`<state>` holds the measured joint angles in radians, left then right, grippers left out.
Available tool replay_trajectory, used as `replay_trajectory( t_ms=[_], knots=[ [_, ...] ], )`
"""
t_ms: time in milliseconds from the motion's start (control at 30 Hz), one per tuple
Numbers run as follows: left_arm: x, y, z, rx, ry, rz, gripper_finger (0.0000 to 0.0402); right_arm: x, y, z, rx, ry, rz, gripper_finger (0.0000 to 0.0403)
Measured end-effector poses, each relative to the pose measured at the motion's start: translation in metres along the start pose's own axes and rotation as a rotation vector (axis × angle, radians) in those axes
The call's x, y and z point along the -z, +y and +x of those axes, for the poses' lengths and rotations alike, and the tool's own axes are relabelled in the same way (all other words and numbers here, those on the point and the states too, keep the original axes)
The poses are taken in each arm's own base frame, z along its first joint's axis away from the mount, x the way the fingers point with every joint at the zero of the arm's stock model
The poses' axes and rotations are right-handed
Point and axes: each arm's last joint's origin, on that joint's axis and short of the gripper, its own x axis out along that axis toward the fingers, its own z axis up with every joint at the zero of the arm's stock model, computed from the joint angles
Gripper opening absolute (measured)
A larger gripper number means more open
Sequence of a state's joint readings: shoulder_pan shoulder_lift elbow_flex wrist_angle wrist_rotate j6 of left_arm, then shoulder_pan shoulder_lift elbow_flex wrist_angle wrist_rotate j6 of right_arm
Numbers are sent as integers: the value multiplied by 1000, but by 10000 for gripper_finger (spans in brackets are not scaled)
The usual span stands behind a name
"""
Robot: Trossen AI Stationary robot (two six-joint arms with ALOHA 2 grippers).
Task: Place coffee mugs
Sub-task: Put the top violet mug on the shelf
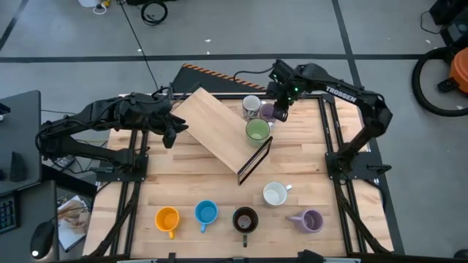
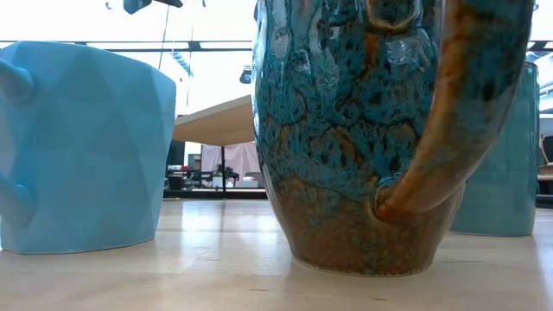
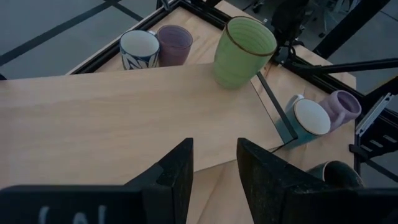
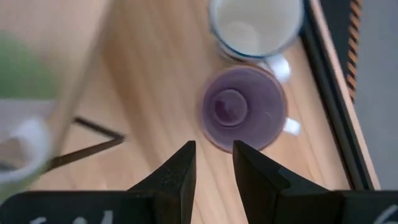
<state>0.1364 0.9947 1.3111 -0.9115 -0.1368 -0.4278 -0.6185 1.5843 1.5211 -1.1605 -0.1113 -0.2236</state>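
Eight ceramic mugs are distributed over the light wooden table, described here from left to right in the high view. At the near edge stands a row of four: the orange handled mug, the light blue faceted mug, the dark brown glazed mug and, well to the right, the near lavender mug; the white mug stands just behind the gap between the last two. The low view is filled by the light blue faceted mug and the dark brown glazed mug, whose outer glaze is speckled teal over brown. The left gripper sits at the left end of a tilted pale plywood board, which rests on a thin dark metal frame near the table centre. In the left wrist view its two dark fingers stand slightly parted above the board surface with nothing between them. The ribbed green mug stands upright on the right part of the board. Behind it, on the table near the far edge, the white mug with a dark leaf pattern and the far lavender mug stand touching or nearly touching. The right gripper hangs directly over the far lavender mug; in the right wrist view its fingers are slightly apart, pointing down at the mug's rim, and they pinch nothing.
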Motion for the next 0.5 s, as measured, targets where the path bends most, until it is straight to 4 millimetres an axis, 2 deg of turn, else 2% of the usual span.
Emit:
replay_trajectory(
  t_ms=[300,500],
  knots=[
    [0,0,0,0,-1,0,130,18,-8,33,121,33,274,114],
    [0,0,0,0,-2,-5,130,32,-25,50,143,44,456,145]
  ],
)
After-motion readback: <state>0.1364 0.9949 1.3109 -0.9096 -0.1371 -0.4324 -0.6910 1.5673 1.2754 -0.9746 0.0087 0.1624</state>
